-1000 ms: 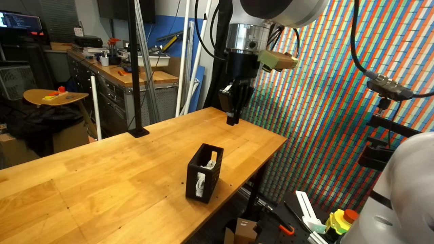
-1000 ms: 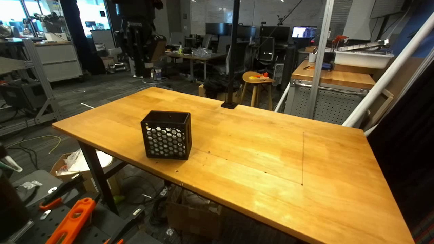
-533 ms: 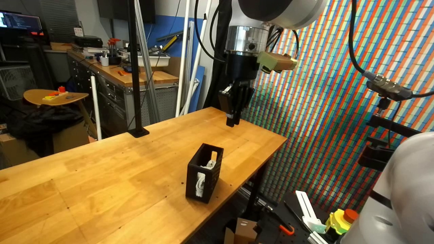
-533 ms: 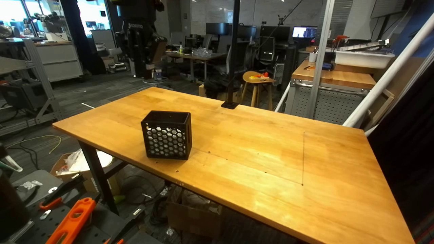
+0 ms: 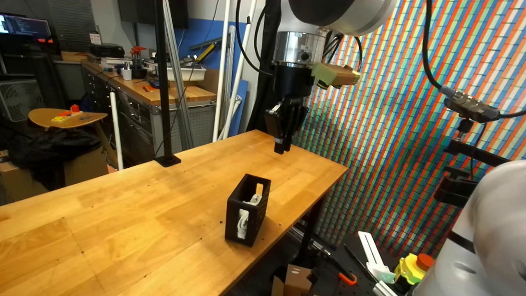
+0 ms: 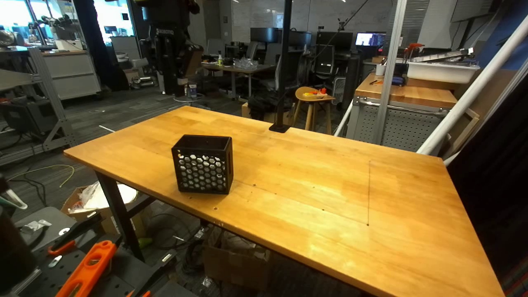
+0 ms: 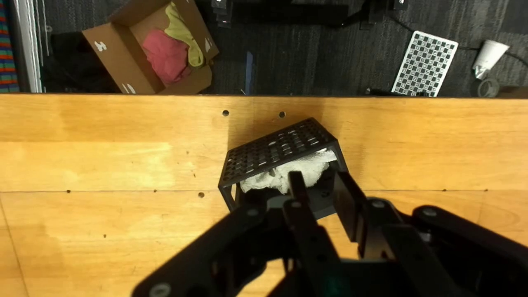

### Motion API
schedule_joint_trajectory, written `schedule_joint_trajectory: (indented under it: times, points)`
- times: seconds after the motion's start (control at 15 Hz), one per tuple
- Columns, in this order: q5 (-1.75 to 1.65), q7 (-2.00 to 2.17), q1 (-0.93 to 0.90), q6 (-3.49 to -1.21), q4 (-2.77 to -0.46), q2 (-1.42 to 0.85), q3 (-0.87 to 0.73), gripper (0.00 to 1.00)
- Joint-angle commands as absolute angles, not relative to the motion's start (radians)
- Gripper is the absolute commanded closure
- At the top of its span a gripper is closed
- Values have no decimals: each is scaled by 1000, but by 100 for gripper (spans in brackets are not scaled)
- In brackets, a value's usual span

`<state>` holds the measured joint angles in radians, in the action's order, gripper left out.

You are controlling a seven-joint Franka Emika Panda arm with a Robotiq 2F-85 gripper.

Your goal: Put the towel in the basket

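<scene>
The black basket (image 5: 254,216) holds a crumpled white towel (image 7: 308,166).

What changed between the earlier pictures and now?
The gripper sank very slightly since the earliest pictures, as both exterior views show; nothing was visibly grasped or released. The towel stays inside the basket, which stays put on the table.

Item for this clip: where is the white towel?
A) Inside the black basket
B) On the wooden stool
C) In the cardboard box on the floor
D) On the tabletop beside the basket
A: the wrist view shows the white towel lying within the walls of the black basket.
</scene>
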<state>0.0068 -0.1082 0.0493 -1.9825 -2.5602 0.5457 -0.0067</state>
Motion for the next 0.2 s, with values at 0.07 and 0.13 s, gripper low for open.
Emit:
schedule_joint_trajectory:
  times: [0.07,0.13]
  points:
    - [-1,-101,34,-1981,-2559,546,-20,74]
    - [-1,-101,34,-1981,-2559,546,-20,74]
